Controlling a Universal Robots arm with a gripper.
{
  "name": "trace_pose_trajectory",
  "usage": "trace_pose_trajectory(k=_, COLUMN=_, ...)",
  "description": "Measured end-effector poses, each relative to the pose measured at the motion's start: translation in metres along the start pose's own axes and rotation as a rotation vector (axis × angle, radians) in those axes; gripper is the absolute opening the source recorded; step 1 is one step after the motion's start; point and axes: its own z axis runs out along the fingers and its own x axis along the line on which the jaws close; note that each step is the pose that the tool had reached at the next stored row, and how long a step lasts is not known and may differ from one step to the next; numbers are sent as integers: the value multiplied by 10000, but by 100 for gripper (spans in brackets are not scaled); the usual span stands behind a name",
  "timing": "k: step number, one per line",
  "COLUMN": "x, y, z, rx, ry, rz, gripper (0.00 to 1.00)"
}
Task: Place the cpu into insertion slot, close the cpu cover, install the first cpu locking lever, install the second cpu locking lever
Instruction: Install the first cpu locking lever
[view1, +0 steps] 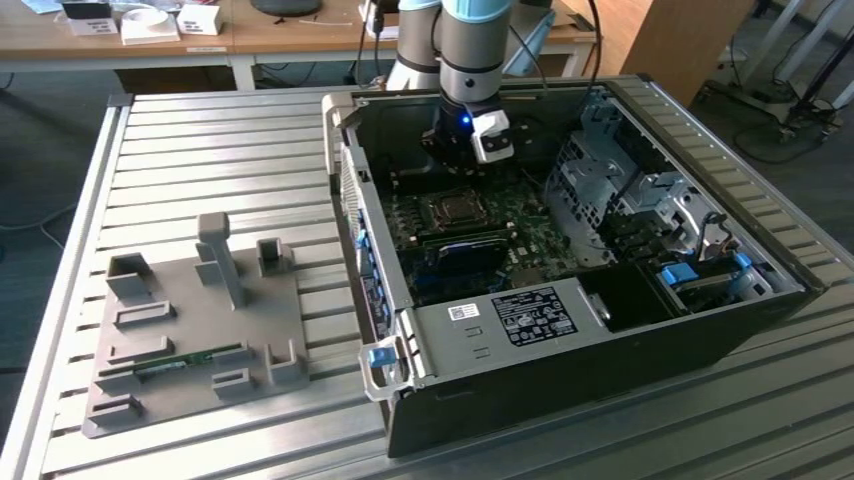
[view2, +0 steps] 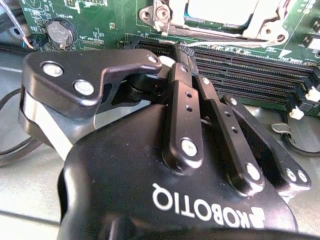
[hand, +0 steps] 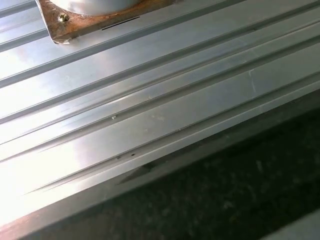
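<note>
In the exterior view my gripper (view1: 454, 160) hangs inside the open computer case, just behind the insertion slot (view1: 451, 210) on the green board. In the second wrist view the black fingers (view2: 182, 100) meet at their tips, so the gripper (view2: 177, 52) is shut with nothing seen between them. It hovers over the long black memory slots (view2: 250, 67). Beyond the tips lies the cpu (view2: 220, 10), its silver top showing inside the silver cpu cover (view2: 167, 20), which lies flat around it. A thin metal lever (view2: 225, 38) runs along the socket's edge nearest the memory slots.
The case (view1: 574, 350) lies open on a slatted aluminium table (view1: 214, 160). A grey fixture block (view1: 200, 330) with a memory stick sits on the exterior view's left. Drive cages (view1: 627, 190) and a power supply (view1: 534, 315) crowd the case. A coin cell (view2: 60, 31) sits on the board.
</note>
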Motion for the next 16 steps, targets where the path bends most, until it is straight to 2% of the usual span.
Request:
trace_pose_trajectory(k=5, x=-18, y=-38, z=-3, rx=32, ry=-15, rz=-5, gripper=11)
trace_pose_trajectory(k=16, x=-17, y=-48, z=21, rx=50, ry=-20, rz=-7, gripper=11)
